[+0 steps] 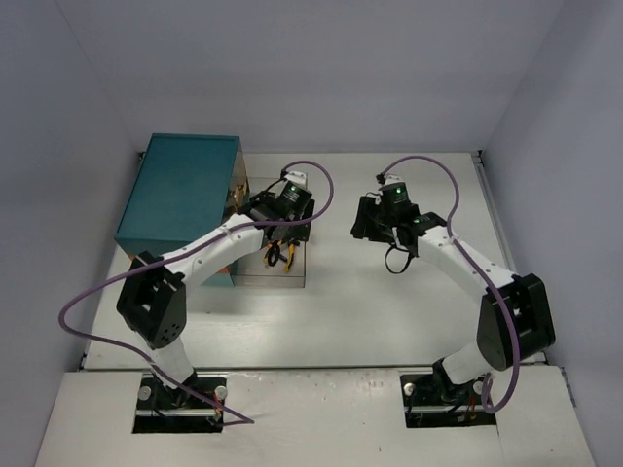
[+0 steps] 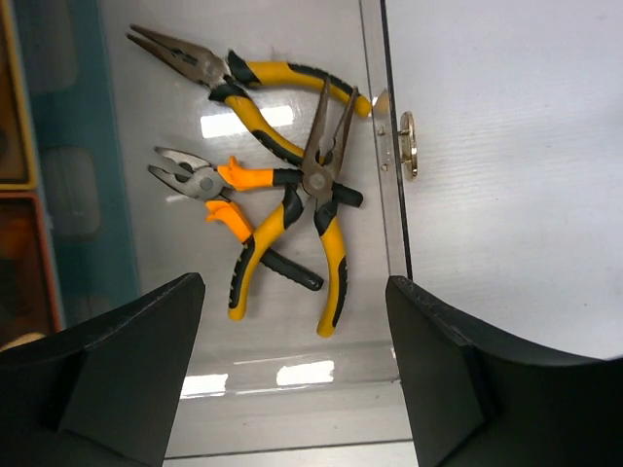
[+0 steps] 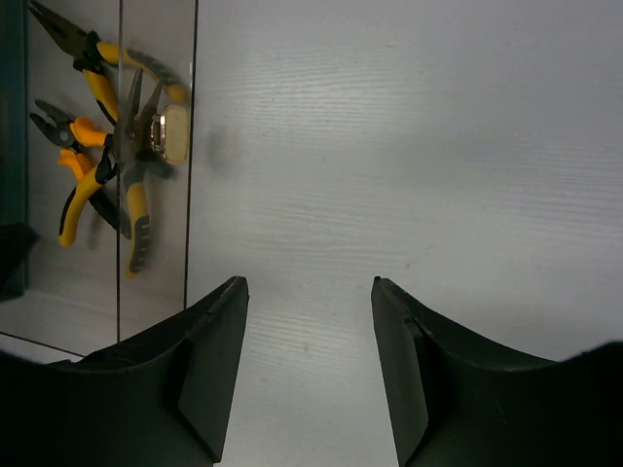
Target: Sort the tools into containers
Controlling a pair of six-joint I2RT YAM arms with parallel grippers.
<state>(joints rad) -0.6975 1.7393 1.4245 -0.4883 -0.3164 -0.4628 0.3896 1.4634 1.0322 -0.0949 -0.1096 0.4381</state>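
Yellow-handled pliers (image 2: pixel 321 180) lie heaped in the open clear drawer (image 2: pixel 127 117), mid-frame. Left end effector (image 2: pixel 294 292) spread above them; right end effector (image 3: pixel 309 287) spread, empty. I fear raised handles jamming the drawer's closing.

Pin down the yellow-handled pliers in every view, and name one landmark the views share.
Top external: pliers left of centre, in the clear drawer beside the chest.
Left wrist: pliers mid-picture, upper half, lying crossed in the drawer.
Right wrist: pliers upper left corner, behind the drawer front.
Shared landmark: the clear drawer; its brass knob shows in both wrist views.
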